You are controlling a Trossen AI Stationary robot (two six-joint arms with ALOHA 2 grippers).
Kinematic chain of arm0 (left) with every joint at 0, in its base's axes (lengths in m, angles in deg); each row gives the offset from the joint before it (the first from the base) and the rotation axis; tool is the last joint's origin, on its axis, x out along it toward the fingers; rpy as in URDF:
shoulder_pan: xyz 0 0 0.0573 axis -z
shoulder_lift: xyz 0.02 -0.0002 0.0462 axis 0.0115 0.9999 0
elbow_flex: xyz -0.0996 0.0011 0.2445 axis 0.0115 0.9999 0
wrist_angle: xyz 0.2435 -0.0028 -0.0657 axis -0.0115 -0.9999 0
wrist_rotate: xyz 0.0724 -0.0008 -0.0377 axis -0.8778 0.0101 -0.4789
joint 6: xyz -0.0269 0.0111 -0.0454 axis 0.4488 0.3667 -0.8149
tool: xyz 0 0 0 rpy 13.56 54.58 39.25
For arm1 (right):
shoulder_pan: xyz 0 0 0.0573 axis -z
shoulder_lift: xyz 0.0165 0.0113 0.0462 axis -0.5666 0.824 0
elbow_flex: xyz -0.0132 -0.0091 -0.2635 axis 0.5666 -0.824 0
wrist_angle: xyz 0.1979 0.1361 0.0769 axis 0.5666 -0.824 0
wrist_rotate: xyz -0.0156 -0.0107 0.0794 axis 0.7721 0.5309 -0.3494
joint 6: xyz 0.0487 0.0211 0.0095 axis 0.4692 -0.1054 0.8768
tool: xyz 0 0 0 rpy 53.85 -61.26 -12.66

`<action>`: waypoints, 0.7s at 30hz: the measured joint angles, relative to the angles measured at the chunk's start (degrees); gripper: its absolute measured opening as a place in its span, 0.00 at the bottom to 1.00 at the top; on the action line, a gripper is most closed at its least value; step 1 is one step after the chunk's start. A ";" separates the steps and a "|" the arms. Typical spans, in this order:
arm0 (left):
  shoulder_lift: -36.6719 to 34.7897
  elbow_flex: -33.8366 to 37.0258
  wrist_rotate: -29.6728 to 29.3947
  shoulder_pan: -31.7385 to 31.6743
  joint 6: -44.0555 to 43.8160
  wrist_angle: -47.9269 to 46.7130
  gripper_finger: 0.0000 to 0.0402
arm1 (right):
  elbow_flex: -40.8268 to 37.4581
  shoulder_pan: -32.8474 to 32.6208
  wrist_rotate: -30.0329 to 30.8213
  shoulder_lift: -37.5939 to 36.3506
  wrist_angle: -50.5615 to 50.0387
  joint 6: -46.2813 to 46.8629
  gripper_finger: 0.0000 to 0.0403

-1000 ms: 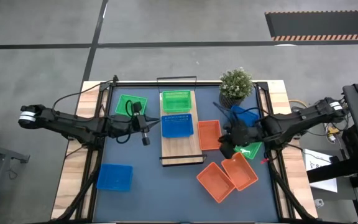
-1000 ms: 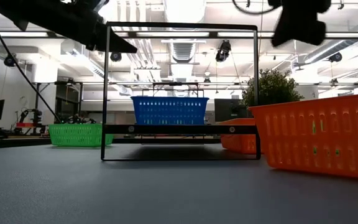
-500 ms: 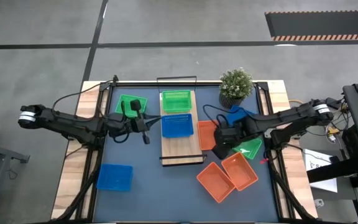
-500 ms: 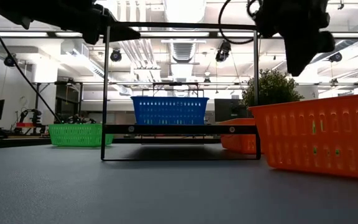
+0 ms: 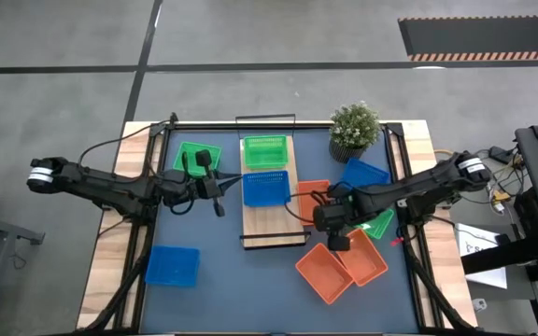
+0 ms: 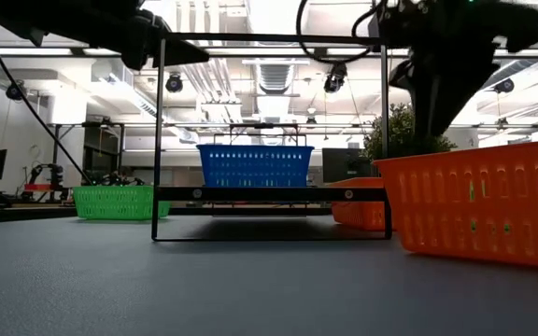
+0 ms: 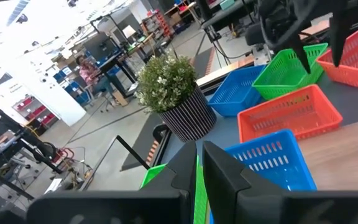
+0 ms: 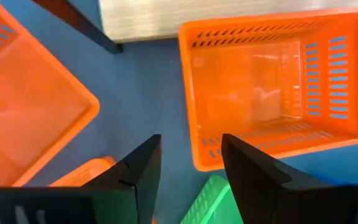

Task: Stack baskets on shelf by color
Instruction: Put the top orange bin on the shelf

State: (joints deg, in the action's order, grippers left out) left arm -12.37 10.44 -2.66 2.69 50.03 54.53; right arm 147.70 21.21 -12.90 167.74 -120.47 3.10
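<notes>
The light-wood shelf carries a green basket and a blue basket. An orange basket stands on the table against the shelf's right side. Two more orange baskets lie nearer. My right gripper hovers open above the table, over the first orange basket's near wall, touching nothing. My left gripper is shut and empty, left of the blue basket on the shelf.
On the table lie a green basket at the far left and a blue one at the near left. Another blue and green lie by the right arm. A potted plant stands at the far right.
My right gripper has turned, staying above the orange basket beside the shelf. It has also come lower. No basket has moved.
</notes>
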 joint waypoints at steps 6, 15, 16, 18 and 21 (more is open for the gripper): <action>0.00 0.32 0.00 -0.02 -0.09 -0.01 0.03 | -3.96 0.15 0.21 0.56 7.18 -1.62 0.39; 0.00 0.52 0.00 0.00 -0.20 0.02 0.03 | -12.86 1.59 0.29 0.57 19.58 -2.10 0.35; -0.01 0.52 0.00 -0.02 -0.20 0.02 0.03 | -13.69 1.76 0.33 0.57 20.62 -2.14 0.35; 0.00 0.52 0.00 -0.01 -0.20 0.02 0.03 | -15.14 1.91 0.34 0.57 22.81 -2.65 0.33; 0.00 0.52 0.00 -0.02 -0.29 0.02 0.03 | -16.43 1.89 0.33 0.57 24.70 -2.94 0.29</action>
State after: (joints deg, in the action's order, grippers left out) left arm -12.37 10.96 -2.66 2.67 49.75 54.55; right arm 131.27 23.10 -12.58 168.31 -95.76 0.16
